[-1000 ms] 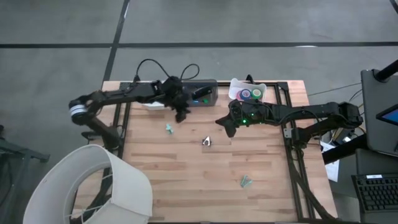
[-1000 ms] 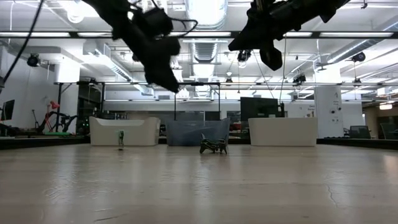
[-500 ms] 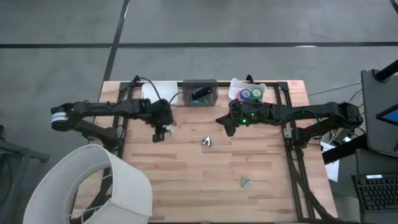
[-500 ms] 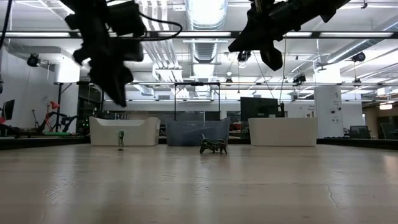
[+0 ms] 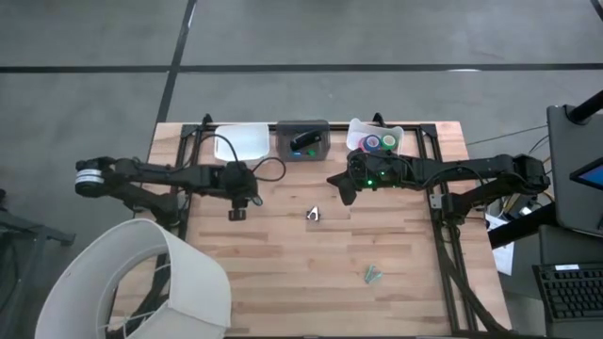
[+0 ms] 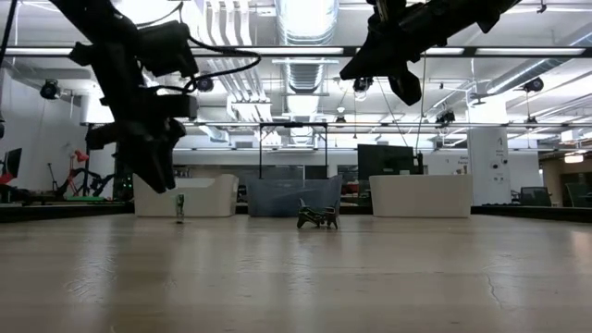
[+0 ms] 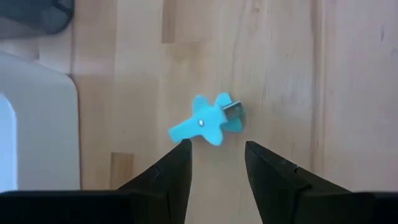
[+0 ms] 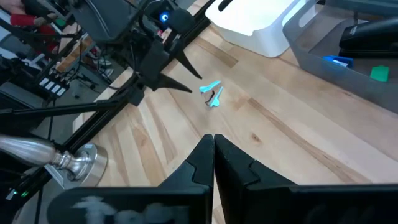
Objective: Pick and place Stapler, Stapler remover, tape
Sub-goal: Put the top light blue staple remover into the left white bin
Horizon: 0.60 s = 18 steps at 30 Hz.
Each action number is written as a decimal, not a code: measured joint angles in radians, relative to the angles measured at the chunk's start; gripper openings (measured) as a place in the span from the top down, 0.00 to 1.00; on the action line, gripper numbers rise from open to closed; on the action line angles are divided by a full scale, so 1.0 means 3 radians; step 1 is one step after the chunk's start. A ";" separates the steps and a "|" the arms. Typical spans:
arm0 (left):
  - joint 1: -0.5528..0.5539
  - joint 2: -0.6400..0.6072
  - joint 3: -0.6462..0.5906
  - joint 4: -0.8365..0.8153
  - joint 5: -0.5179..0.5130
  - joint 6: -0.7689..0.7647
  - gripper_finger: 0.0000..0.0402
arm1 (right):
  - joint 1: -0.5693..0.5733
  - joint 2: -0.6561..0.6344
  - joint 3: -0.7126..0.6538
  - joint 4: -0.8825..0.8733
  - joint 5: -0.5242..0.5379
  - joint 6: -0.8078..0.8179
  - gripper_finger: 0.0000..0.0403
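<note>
A teal claw-shaped staple remover lies flat on the wooden table, also seen in the low view. My left gripper hangs open just above it, its fingertips short of the remover and touching nothing; it shows in the high view. A silvery staple remover lies at mid-table. The dark stapler rests in the grey bin. The tape rolls sit in the white tray at the far edge. My right gripper is shut and waits in the air right of centre.
A white bin, a grey bin and a white tray stand in a row along the far edge. Another small greenish piece lies near the near edge. A white lampshade overlaps the near-left corner.
My left gripper has swung from beside the grey bin toward the table's left and near edge and has come down over the teal staple remover. My right arm has kept still. No object has moved.
</note>
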 joint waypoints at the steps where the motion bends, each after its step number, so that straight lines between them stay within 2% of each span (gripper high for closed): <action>1: 0.0000 0.0001 -0.0023 0.0014 0.0003 0.0001 0.62 | 0.0000 0.0000 0.0000 -0.0001 -0.0001 0.0000 0.98; 11: -0.0011 0.0081 -0.0049 0.0355 0.0008 -0.0067 0.62 | 0.0000 0.0000 0.0000 -0.0006 0.0000 -0.0033 0.98; 18: -0.0041 0.0246 -0.0049 0.0353 0.0153 -0.0115 0.62 | -0.0002 0.0000 0.0000 -0.0006 0.0000 -0.0046 0.98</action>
